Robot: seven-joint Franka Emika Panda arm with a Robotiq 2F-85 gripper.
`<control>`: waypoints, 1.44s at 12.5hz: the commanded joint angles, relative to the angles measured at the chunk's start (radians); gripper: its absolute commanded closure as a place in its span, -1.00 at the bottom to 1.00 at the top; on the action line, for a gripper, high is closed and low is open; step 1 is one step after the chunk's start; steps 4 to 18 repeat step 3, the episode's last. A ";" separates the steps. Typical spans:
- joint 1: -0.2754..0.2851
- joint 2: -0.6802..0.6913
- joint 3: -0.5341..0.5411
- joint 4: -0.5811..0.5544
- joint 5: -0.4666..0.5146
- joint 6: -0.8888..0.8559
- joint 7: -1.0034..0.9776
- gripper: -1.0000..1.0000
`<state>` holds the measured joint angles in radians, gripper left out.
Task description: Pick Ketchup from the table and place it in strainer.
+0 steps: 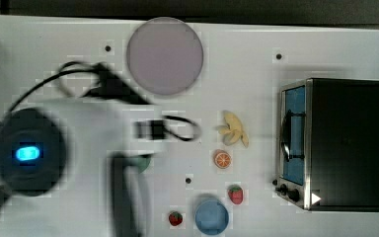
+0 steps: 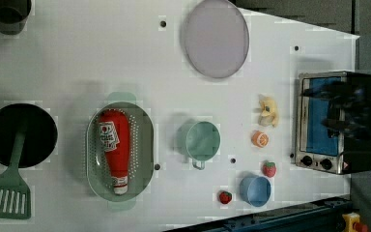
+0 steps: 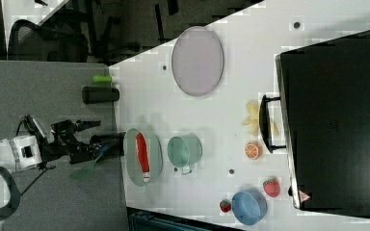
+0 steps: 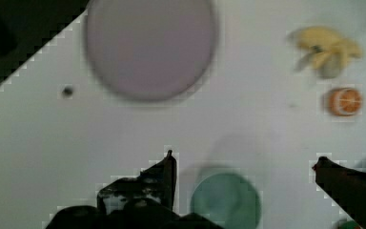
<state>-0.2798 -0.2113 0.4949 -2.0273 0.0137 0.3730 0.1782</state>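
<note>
The Ketchup (image 2: pixel 115 149), a slim red bottle with a white label, lies lengthwise inside the strainer (image 2: pixel 141 140), a pale green oval basket with a dotted bottom. In the right view the Ketchup (image 3: pixel 142 151) and strainer (image 3: pixel 131 144) sit near the table's left edge. My gripper (image 3: pixel 96 136) hangs high above, away from the bottle. In the wrist view the gripper (image 4: pixel 245 164) is open wide, with only the table and a green cup (image 4: pixel 225 200) showing far below between its fingers (image 4: pixel 167 169).
Beside the strainer stands the green cup (image 2: pixel 200 141). A grey plate (image 2: pixel 216 37), banana (image 2: pixel 268 111), orange slice (image 2: pixel 260 138), two strawberries (image 2: pixel 269 169), blue bowl (image 2: pixel 255 190) and toaster oven (image 2: pixel 335 121) are spread about. A black pan (image 2: pixel 21 135) and spatula (image 2: pixel 7 191) lie at the left view's left.
</note>
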 commanded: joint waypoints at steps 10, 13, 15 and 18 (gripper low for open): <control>-0.050 0.021 -0.189 0.099 0.041 -0.155 0.031 -1.00; -0.050 0.021 -0.189 0.099 0.041 -0.155 0.031 -1.00; -0.050 0.021 -0.189 0.099 0.041 -0.155 0.031 -1.00; -0.050 0.021 -0.189 0.099 0.041 -0.155 0.031 -1.00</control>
